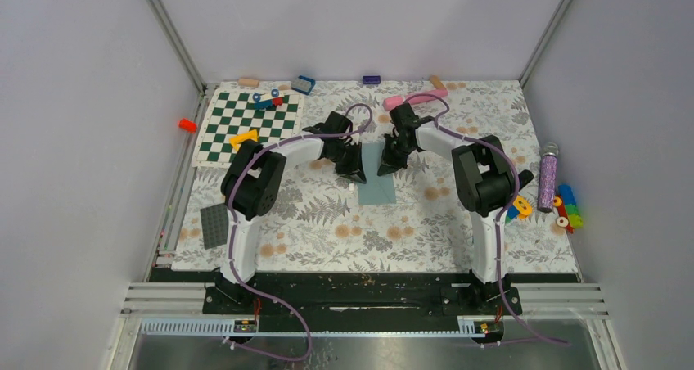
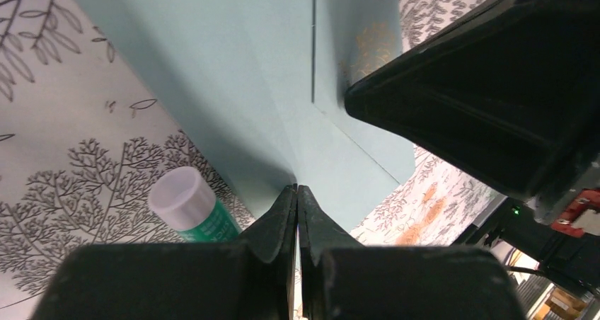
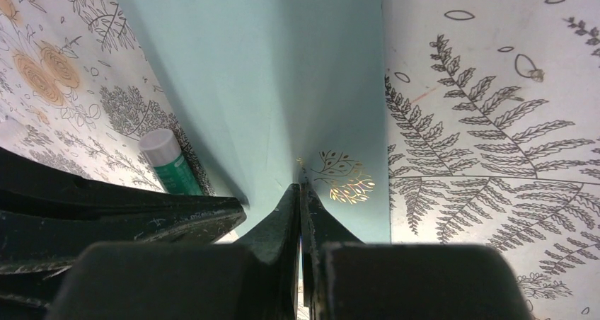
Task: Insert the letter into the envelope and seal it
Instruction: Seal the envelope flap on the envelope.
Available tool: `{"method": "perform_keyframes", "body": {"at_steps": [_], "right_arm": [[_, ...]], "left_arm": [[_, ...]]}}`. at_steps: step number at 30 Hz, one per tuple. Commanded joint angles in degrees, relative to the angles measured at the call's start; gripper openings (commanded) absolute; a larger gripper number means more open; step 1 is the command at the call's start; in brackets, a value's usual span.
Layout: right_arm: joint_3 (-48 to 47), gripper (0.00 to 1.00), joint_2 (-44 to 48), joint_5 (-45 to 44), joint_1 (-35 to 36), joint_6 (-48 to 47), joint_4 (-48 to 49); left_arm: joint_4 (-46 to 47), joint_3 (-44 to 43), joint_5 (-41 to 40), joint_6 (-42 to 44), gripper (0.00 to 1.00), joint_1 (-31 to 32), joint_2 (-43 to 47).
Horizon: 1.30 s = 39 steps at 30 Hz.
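Observation:
The grey-teal envelope (image 1: 378,186) lies mid-table on the floral cloth. My left gripper (image 1: 353,172) is shut on top of it, near the left edge. In the left wrist view the closed tips (image 2: 297,187) press on the envelope (image 2: 247,86), and creases run to them. My right gripper (image 1: 385,167) is shut on top of it, near the middle. In the right wrist view its tips (image 3: 300,185) press on the envelope (image 3: 283,72) beside a gold leaf print. The two grippers sit close together. No cream letter shows in any view.
A glue stick (image 2: 191,207) with a white cap lies just left of the envelope, also in the right wrist view (image 3: 166,161). The chequered board (image 1: 245,124) with toys is far left, a dark studded plate (image 1: 214,225) near left, a purple tube (image 1: 547,178) and coloured blocks (image 1: 565,210) right.

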<state>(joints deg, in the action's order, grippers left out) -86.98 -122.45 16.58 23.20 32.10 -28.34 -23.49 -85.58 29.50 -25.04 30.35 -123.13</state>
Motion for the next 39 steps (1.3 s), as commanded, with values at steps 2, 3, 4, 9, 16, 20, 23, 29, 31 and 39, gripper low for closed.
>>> {"method": "perform_keyframes", "body": {"at_steps": [2, 3, 4, 9, 16, 20, 23, 29, 31, 39], "right_arm": [[1.74, 0.0, 1.17, -3.62, 0.62, -2.09, -2.74], [1.8, 0.0, 1.17, -3.51, 0.66, -2.0, -2.67], [1.82, 0.0, 1.24, -3.39, 0.7, -1.96, -2.54], [1.81, 0.0, 1.23, -2.83, 0.71, -1.48, -2.02], [1.13, 0.0, 1.47, -1.87, 0.75, -1.12, -2.03], [1.32, 0.0, 2.01, -1.89, 0.71, -1.17, -1.9], [1.46, 0.0, 2.57, -1.92, 0.62, -1.33, -1.93], [1.45, 0.09, 6.02, 1.61, -0.37, -4.65, -1.39], [1.67, 0.23, 8.37, 4.37, -1.59, -6.25, -1.21], [7.48, 0.42, 12.87, 10.38, -6.85, -12.9, -3.23]], "left_arm": [[-0.18, -6.09, 5.32, 1.49, 0.0, 0.52, 0.74], [-0.96, -7.32, 5.36, 1.63, 0.0, 0.61, 0.39], [-1.68, -8.51, 5.13, 1.72, 0.0, 0.69, -0.05], [-4.37, -13.7, 3.84, 1.81, 0.0, 0.96, -2.61], [-6.3, -15.08, 2.62, 1.39, 0.0, 1.84, -6.84], [-7.82, -16.22, 0.92, 2.12, 0.0, 2.7, -8.28], [-9.65, -16.96, -1.18, 2.78, 0.0, 3.13, -9.38], [-10.4, -15.96, -3.51, 2.72, 0.0, 3.14, -10.43], [-10.44, -15.8, -3.33, 2.65, 0.0, 3.14, -10.61], [-10.31, -15.96, -3.56, 2.58, 0.0, 3.12, -10.68]]}}
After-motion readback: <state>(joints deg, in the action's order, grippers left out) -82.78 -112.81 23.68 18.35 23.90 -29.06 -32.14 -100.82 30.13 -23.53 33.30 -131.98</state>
